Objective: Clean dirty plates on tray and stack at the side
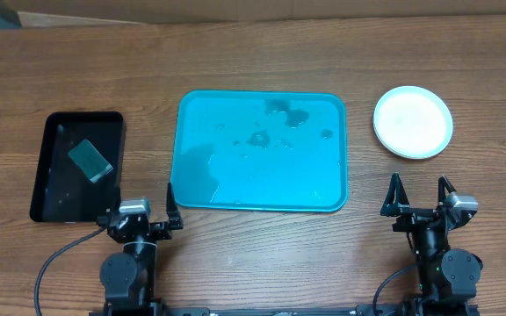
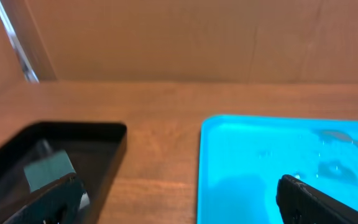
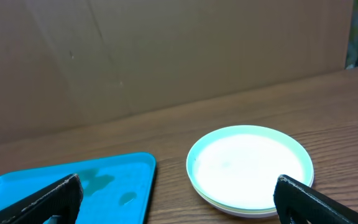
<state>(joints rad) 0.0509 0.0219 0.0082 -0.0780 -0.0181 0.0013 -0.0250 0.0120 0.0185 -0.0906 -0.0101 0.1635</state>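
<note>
From overhead, shows a wet blue tray (image 1: 262, 151) mid-table, white plates (image 1: 413, 122) stacked apart to its right, and a black bin (image 1: 77, 132) holding a green sponge (image 1: 90, 161) to its left. Finds the left gripper (image 1: 140, 215) and right gripper (image 1: 420, 197) at the near edge, both spread wide, grasping nothing. From the left wrist, looks past parted fingers (image 2: 48, 199) at bin, sponge and tray corner. From the right wrist, frames the plates (image 3: 250, 165) near the tray's corner (image 3: 73, 180).

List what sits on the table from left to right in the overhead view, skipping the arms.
black tray → blue tray → white plate
</note>
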